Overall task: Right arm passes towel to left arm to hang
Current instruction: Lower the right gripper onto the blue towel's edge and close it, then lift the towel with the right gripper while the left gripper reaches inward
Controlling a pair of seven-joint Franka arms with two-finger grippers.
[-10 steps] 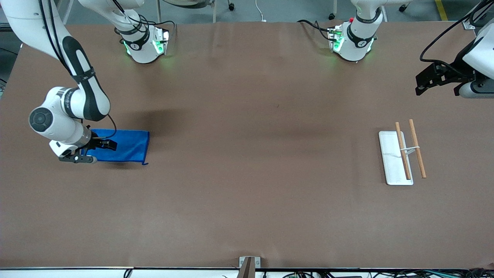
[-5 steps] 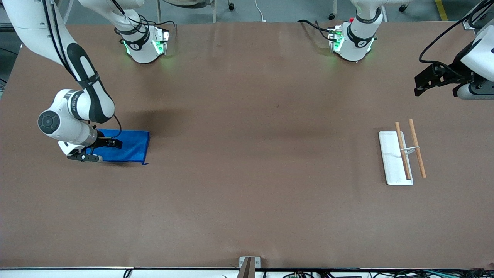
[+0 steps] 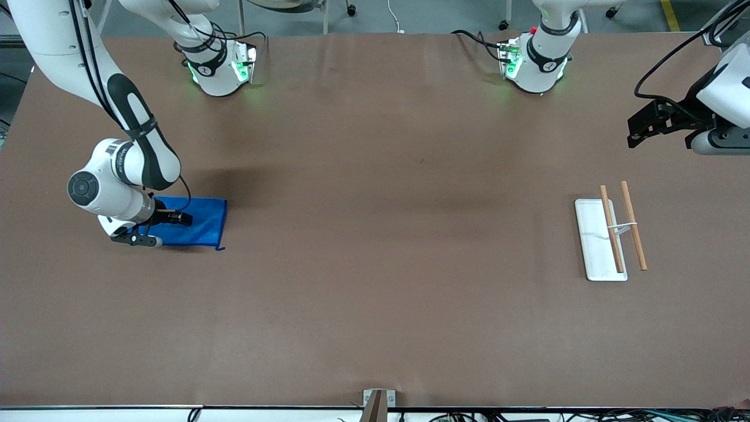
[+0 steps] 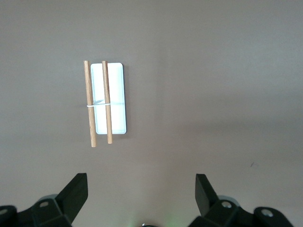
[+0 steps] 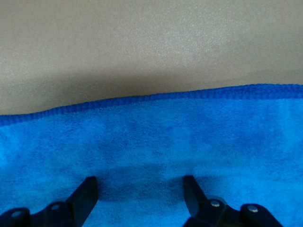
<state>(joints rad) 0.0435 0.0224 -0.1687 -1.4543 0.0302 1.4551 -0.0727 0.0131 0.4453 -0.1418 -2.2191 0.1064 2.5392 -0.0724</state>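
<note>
The bright blue towel (image 3: 202, 220) lies flat on the brown table at the right arm's end. My right gripper (image 3: 157, 230) is low over it, open, with a finger on either side of a patch of bare cloth. In the right wrist view the towel (image 5: 165, 142) fills the frame under the open gripper (image 5: 139, 187), and its hemmed edge runs across. The towel's corner loop (image 3: 220, 249) shows at the corner nearest the front camera. My left gripper (image 3: 638, 132) waits in the air at the left arm's end, open and empty; its wrist view shows the rack on the table below it.
The rack stands at the left arm's end: a white base (image 3: 595, 240) with two wooden rods (image 3: 611, 228) above it. It also shows in the left wrist view (image 4: 116, 99). The two arm bases (image 3: 220, 67) stand along the table's edge farthest from the front camera.
My right gripper has moved along the towel toward the left arm's end of the table and sits lower over it. My left gripper has barely moved.
</note>
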